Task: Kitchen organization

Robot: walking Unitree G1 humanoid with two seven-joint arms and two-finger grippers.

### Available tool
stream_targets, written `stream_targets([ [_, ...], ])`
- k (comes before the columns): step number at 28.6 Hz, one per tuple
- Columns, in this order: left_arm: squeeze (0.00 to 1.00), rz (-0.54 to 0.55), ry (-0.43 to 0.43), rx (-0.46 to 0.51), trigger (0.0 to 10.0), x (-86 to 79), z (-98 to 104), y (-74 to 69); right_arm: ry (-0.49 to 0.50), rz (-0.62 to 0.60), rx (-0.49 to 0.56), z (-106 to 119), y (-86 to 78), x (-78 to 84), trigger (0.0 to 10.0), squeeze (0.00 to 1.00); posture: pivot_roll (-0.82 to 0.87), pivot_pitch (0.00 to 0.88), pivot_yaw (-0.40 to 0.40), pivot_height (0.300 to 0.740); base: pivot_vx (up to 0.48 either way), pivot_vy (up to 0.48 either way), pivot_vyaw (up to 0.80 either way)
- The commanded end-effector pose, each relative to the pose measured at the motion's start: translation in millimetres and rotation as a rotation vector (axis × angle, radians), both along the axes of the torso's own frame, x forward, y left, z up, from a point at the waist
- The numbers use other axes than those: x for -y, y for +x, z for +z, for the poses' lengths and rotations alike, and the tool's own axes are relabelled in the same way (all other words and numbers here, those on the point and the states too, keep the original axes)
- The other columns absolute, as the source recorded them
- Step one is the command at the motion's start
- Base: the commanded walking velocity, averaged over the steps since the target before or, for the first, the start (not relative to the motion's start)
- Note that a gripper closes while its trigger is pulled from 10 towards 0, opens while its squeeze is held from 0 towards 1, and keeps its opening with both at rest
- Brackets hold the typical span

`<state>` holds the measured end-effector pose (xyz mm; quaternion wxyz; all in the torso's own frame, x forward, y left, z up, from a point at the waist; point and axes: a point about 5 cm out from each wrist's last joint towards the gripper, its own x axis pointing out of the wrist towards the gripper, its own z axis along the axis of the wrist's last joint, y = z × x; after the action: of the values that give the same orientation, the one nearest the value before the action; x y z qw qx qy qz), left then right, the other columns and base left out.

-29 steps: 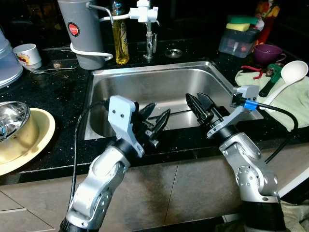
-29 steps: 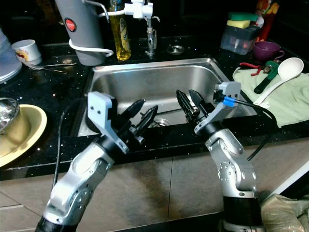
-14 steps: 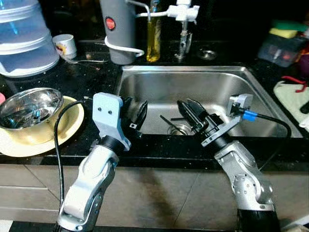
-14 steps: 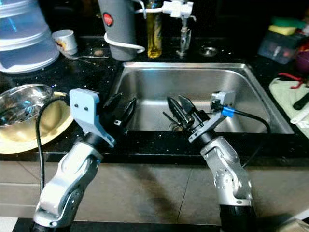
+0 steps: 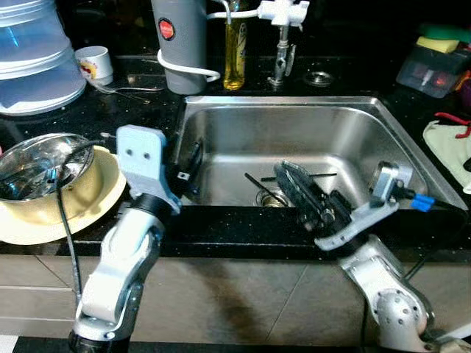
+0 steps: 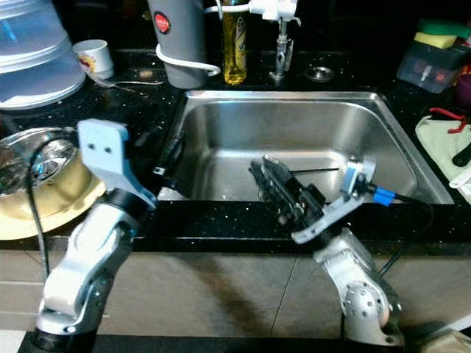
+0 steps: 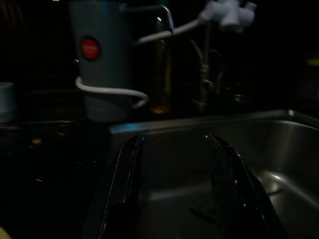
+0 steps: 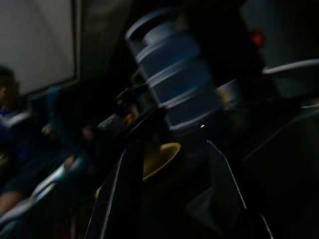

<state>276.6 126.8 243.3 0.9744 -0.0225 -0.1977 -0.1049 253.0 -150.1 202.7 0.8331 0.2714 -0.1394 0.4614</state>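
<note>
A steel sink [image 5: 221, 110] lies before me, with a thin black rod [image 5: 322, 175] on its floor near the drain [image 5: 266, 197]. My left gripper [image 5: 193, 158] is open at the sink's left wall, and its wrist view has both fingers [image 7: 127, 169] spread toward the basin. My right gripper [image 5: 288, 175] is open low over the sink's front rim, pointing left; its fingers [image 8: 127, 169] frame the left counter. A steel bowl [image 5: 37, 163] sits in a yellow plate [image 5: 96, 193] on the left counter.
Along the back stand a grey jug [image 5: 179, 40], a soap bottle [image 5: 235, 44], a faucet [image 5: 283, 33], a cup [image 5: 96, 65] and a blue stacked container [image 5: 33, 51]. At the right are a sponge box [image 5: 433, 70] and a green cloth [image 5: 450, 143]. A blurred person [image 8: 12, 107] is at the left.
The camera swung left, bringing the bowl and plate into view. My left gripper moved left to the sink's left wall. My right gripper shifted and turned to point left.
</note>
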Motion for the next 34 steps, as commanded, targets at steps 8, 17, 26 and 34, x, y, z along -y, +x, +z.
stream_targets([
  [8, 0.0, 0.052, -0.013, 0.005, 10.0, -10.5, 10, -7.1, -0.202, 0.001, 0.034, 0, -1.2, 9.6, 10.0, 0.0, 0.01, 0.083, -0.018, 0.74, 0.0, 0.0, 0.0],
  [17, 0.0, 0.002, -0.165, -0.061, 10.0, -10.7, 17, -6.6, -0.223, -0.009, 0.068, 2, 4.1, 10.9, 10.0, 0.0, 0.03, 0.069, -0.024, 0.74, 0.0, 0.0, 0.71],
  [26, 0.0, -0.108, -0.155, -0.086, 10.0, -7.6, 43, -1.1, -0.261, -0.017, 0.077, 3, 8.4, 11.3, 10.0, 0.0, 0.03, 0.074, -0.029, 0.74, 0.0, 0.0, 0.73],
  [34, 0.0, -0.369, -0.016, -0.038, 10.0, 5.7, 60, -13.0, -0.249, -0.032, 0.058, 1, 13.5, 10.9, 10.0, 0.0, 0.03, 0.074, -0.028, 0.74, 0.0, 0.0, 0.0],
])
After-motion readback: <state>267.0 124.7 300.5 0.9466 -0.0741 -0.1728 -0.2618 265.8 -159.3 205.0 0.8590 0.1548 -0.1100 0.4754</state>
